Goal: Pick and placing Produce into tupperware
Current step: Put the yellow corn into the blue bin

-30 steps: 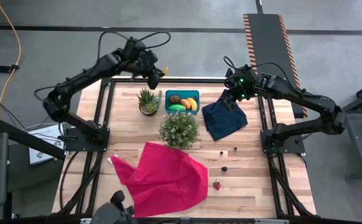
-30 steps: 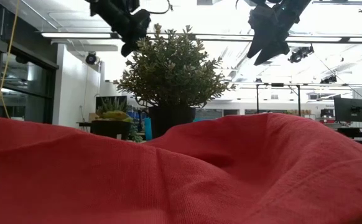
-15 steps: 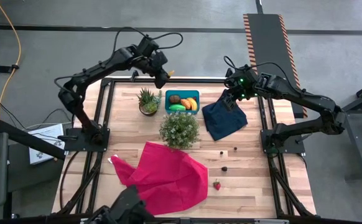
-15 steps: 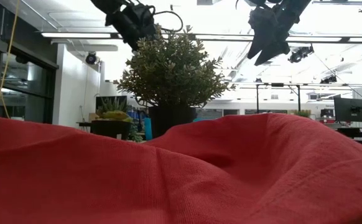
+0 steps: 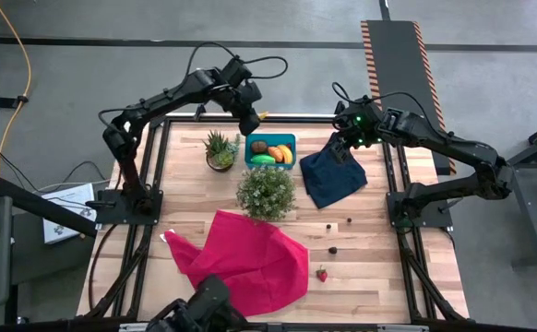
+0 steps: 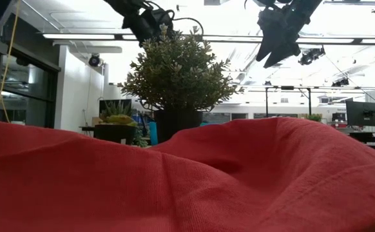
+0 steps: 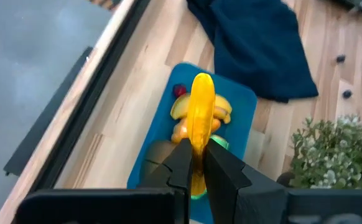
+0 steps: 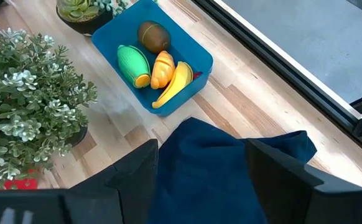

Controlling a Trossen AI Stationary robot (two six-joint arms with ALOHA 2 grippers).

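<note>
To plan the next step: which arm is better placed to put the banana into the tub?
The left: its end effector holds the banana just behind the tub; the right end effector hangs over the navy cloth.

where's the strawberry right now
In the high view, the red strawberry lies on the table near its front edge, just right of the red cloth, outside the tupperware.

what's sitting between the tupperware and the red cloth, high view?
In the high view, the bushy potted plant stands between the tupperware and the red cloth; bare wood otherwise.
</note>
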